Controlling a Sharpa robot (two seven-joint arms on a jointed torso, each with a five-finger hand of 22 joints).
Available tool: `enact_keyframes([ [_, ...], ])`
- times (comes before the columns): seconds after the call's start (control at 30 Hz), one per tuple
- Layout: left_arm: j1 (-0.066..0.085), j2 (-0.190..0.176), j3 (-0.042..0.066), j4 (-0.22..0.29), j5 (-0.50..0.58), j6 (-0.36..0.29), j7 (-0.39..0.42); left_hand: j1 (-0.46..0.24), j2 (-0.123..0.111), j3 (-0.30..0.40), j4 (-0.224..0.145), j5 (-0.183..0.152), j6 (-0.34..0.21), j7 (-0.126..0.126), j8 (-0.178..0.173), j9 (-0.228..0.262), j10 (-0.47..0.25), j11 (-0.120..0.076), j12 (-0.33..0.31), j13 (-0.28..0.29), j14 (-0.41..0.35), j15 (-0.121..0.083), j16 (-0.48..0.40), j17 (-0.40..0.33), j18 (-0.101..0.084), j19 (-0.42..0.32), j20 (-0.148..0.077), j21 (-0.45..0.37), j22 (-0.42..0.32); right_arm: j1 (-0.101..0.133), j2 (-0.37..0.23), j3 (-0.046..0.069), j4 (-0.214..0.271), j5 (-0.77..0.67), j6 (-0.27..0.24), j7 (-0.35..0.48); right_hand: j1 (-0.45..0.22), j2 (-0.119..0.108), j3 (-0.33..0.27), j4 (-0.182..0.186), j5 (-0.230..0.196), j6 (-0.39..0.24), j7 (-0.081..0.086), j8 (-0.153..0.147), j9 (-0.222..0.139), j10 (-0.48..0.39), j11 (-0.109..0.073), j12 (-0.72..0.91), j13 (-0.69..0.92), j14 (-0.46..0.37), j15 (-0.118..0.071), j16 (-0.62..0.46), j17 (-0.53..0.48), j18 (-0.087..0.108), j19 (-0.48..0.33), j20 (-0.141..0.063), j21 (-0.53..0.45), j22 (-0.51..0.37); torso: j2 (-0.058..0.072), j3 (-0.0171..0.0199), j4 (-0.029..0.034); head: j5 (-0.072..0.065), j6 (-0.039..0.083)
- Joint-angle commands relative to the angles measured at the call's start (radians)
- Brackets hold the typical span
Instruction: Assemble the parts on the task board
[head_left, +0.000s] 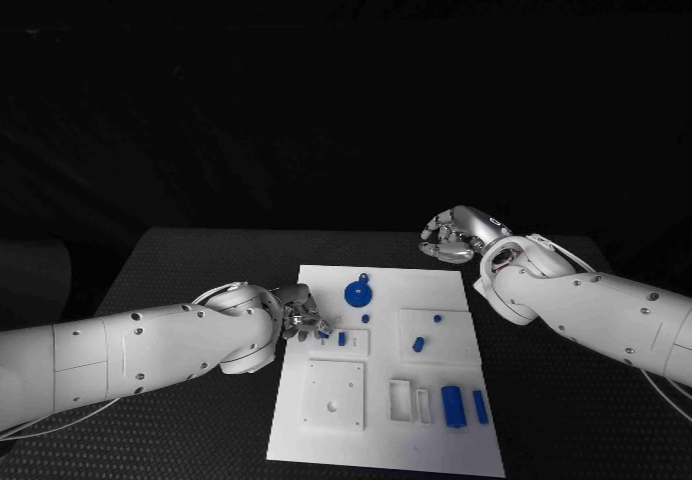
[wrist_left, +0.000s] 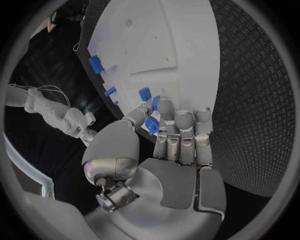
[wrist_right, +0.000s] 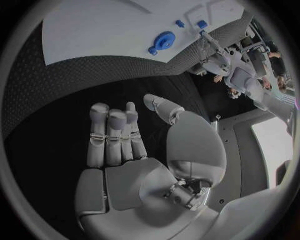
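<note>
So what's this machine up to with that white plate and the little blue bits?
It is putting small blue parts together on the white task board. The left hand is at the board's left edge, fingers closed around a small blue part. The right hand hovers over the black table beyond the board's far right corner, holding nothing. A round blue part and several other blue pieces lie on the board.

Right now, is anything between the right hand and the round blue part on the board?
Nothing visible. The right hand hovers over bare table beyond the task board; the round blue part lies unobstructed near that far edge.
</note>
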Motion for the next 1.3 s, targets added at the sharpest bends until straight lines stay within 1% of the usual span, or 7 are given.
enact_keyframes([
  [0.03,-0.001,0.004,0.0,0.0,-0.036,0.02,-0.005,0.01,0.004,0.023,-0.017,0.005,0.018,-0.008,0.027,0.013,0.043,-0.035,0.0,0.001,0.047,-0.041,0.007,-0.001,-0.001,0.006,-0.119,0.006,0.015,0.0,0.0,0.0,0.001,-0.002,0.01,0.009,-0.008,-0.001,-0.004,-0.003,0.006,0.002,0.011,-0.002,0.001,-0.005,0.002,0.004,-0.001,-0.001,-0.003,-0.004,0.002,0.03,-0.005,-0.004,-0.004,0.001,0.0,0.001,-0.0001,-0.001,-0.001],
  [0.57,-0.003,0.007,0.0,-0.006,-0.061,0.065,-0.019,0.012,0.005,0.024,-0.02,0.01,0.02,-0.009,0.027,0.013,0.045,-0.036,0.001,0.002,0.049,-0.041,0.009,-0.001,0.0,0.007,-0.119,0.007,0.015,0.0,-0.002,0.0,0.002,-0.002,0.011,0.009,-0.007,-0.001,-0.005,-0.004,0.008,0.002,0.011,-0.002,0.002,-0.005,0.002,0.004,-0.002,-0.001,-0.003,-0.004,0.002,0.03,-0.004,-0.004,-0.004,0.002,0.0,0.0001,0.0008,-0.003,-0.005],
  [0.83,-0.008,0.011,0.0,-0.011,-0.061,0.079,-0.021,0.012,0.006,0.024,-0.021,0.012,0.021,-0.01,0.027,0.013,0.046,-0.036,0.001,0.003,0.049,-0.041,0.009,0.0,0.0,0.007,-0.119,0.008,0.015,0.0,-0.002,0.0,0.002,-0.002,0.011,0.009,-0.007,-0.001,-0.005,-0.004,0.009,0.002,0.011,-0.002,0.002,-0.005,0.002,0.005,-0.002,-0.001,-0.003,-0.004,0.002,0.03,-0.004,-0.004,-0.005,0.002,0.0,-0.0001,0.0009,-0.004,-0.007],
  [0.87,-0.008,0.011,0.0,-0.012,-0.061,0.08,-0.021,0.012,0.006,0.024,-0.021,0.012,0.021,-0.01,0.027,0.013,0.046,-0.036,0.001,0.003,0.049,-0.041,0.009,0.0,0.0,0.007,-0.119,0.008,0.015,0.0,-0.002,0.0,0.002,-0.002,0.011,0.009,-0.007,-0.001,-0.005,-0.004,0.009,0.002,0.011,-0.002,0.002,-0.005,0.002,0.005,-0.002,-0.001,-0.003,-0.004,0.002,0.03,-0.004,-0.004,-0.005,0.002,0.0,-0.0006,0.0007,-0.003,-0.007],
  [1.17,-0.009,0.012,0.0,-0.019,-0.061,0.08,-0.021,0.012,0.006,0.024,-0.022,0.013,0.021,-0.01,0.027,0.012,0.046,-0.036,0.001,0.003,0.05,-0.041,0.009,0.0,0.0,0.008,-0.119,0.008,0.016,0.0,-0.003,0.0,0.003,-0.002,0.011,0.009,-0.007,-0.001,-0.005,-0.004,0.01,0.002,0.011,-0.002,0.002,-0.005,0.002,0.005,-0.002,-0.001,-0.003,-0.004,0.002,0.03,-0.004,-0.004,-0.005,0.002,0.0,0.0006,0.0008,-0.003,-0.007],
  [1.3,-0.009,0.012,0.0,-0.02,-0.062,0.087,-0.022,0.012,0.006,0.024,-0.022,0.014,0.021,-0.01,0.026,0.012,0.046,-0.036,0.001,0.003,0.05,-0.041,0.01,0.0,0.0,0.008,-0.119,0.008,0.016,0.0,-0.003,0.0,0.003,-0.002,0.011,0.009,-0.007,-0.001,-0.005,-0.005,0.01,0.002,0.011,-0.002,0.002,-0.005,0.002,0.005,-0.002,-0.001,-0.003,-0.004,0.002,0.03,-0.004,-0.004,-0.005,0.002,0.0,0.0006,0.0003,-0.003,-0.008],
])
